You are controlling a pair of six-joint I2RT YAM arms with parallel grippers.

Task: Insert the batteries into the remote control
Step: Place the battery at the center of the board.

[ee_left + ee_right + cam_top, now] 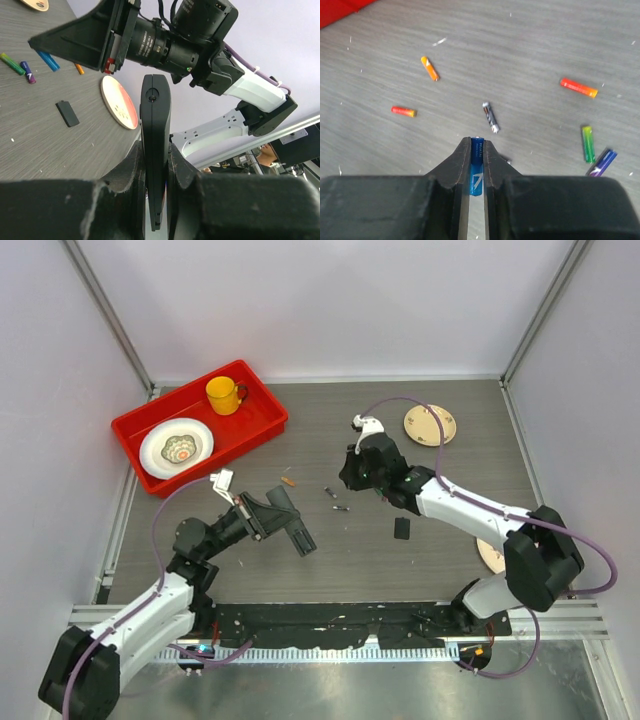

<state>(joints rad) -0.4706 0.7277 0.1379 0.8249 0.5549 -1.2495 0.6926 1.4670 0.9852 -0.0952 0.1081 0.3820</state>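
My left gripper [275, 512] [156, 152] is shut on the remote control [300, 535] [155, 125], a slim black bar held on edge above the table. My right gripper [350, 478] [476, 145] is shut on a blue battery [477, 167], held lengthwise between the fingers above the table. Loose batteries lie on the table below: an orange one [430, 68] [288, 480], a red-orange one [403, 111], a dark silver one [490, 117] [329, 492], an orange-red one [578, 87], a green one [587, 143] and a purple-blue one [602, 162].
A small black square piece [402, 528] [67, 113] lies right of centre. A red tray [265, 430] at the back left holds a yellow mug [226, 394] and a plate [177, 447]. Two cream patterned plates lie at the back right [430, 425] and near right [490, 555].
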